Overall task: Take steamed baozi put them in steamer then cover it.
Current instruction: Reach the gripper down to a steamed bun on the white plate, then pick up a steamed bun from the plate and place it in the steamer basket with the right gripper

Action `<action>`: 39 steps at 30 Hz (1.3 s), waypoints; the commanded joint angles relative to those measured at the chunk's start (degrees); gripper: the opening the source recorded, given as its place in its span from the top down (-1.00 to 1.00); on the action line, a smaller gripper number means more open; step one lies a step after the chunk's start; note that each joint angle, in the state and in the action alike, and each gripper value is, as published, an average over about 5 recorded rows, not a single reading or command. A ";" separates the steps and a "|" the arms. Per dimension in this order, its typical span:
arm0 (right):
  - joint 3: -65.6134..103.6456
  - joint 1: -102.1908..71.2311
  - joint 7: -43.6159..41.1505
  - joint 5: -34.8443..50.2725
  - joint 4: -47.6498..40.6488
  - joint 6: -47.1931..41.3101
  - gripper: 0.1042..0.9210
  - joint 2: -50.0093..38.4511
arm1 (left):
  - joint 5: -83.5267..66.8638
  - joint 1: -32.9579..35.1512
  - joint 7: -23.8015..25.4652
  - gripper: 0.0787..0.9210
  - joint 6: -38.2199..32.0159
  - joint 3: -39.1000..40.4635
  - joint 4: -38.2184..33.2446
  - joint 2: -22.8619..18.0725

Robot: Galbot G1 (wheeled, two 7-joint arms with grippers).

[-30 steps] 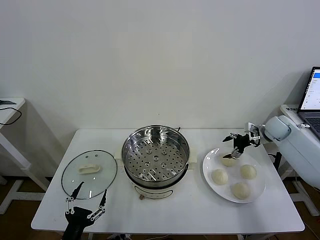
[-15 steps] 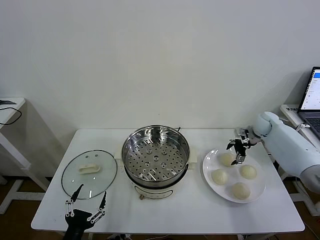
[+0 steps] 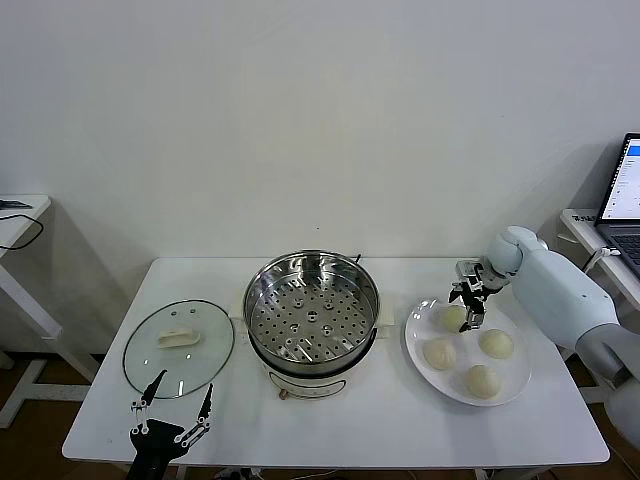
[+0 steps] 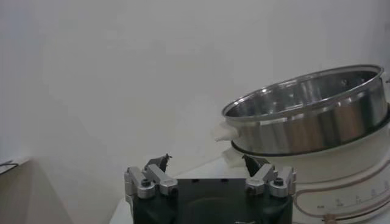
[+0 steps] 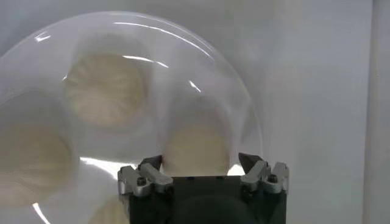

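A plain white wall backs a white bench (image 3: 340, 425). On its right side four buns sit on a white plate (image 3: 425, 359); the far-left bun (image 3: 453, 317) lies between the fingers of the right tool (image 3: 468, 308), whose jaws straddle it, apart and not yet clamped. The steamer (image 3: 311, 305) stands at the centre with its tray bare, and the glass lid (image 3: 178, 347) lies flat to its left. The left tool (image 3: 172, 400) waits spread open at the near edge by the lid. To grip well, I would judge the jaws should close gently around the bun's widest part, squeezing no more than lifting needs. A laptop (image 3: 622, 195) stands at far right.
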 commanded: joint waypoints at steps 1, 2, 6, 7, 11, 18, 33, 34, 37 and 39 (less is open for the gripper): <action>-0.64 0.20 0.80 -0.91 0.11 0.30 -0.48 0.45 | 0.03 0.11 -0.02 -0.77 -0.04 -0.02 -0.03 -0.14; -0.75 0.19 0.81 -0.70 0.49 0.31 -0.46 0.26 | 0.03 0.10 -0.02 -0.77 -0.05 0.00 -0.03 -0.16; -1.72 0.17 0.69 0.54 4.00 0.35 -0.38 -1.54 | 0.02 0.04 -0.02 -0.77 -0.06 0.00 -0.14 -0.17; -2.05 0.23 0.62 1.04 5.53 0.38 -0.35 -2.32 | 0.01 0.04 -0.02 -0.77 -0.07 -0.02 -0.18 -0.16; -4.08 2.14 0.18 4.16 14.86 0.66 -0.34 -6.81 | -0.05 -0.01 0.01 -0.77 -0.15 -0.09 -0.23 -0.04; -12.40 14.70 -0.76 11.68 26.84 4.92 -0.34 -12.26 | -0.08 -0.25 0.01 -0.77 0.05 0.41 -0.88 0.19; -27.08 34.57 -0.13 13.58 31.94 27.91 -0.37 4.80 | -0.12 -0.18 -0.21 -0.77 0.14 0.78 -1.41 0.54; -27.37 34.64 -0.14 13.08 31.92 28.69 -0.37 5.95 | -0.12 -0.29 -0.21 -0.77 0.12 0.76 -1.19 0.56; -27.86 34.02 -0.24 10.59 32.00 31.38 -0.38 9.20 | -0.14 -0.46 -0.24 -0.77 0.04 0.74 -0.70 0.63; -27.96 33.03 -0.31 8.70 31.91 33.17 -0.38 11.02 | -0.17 -0.52 -0.24 -0.77 -0.01 0.76 -0.58 0.67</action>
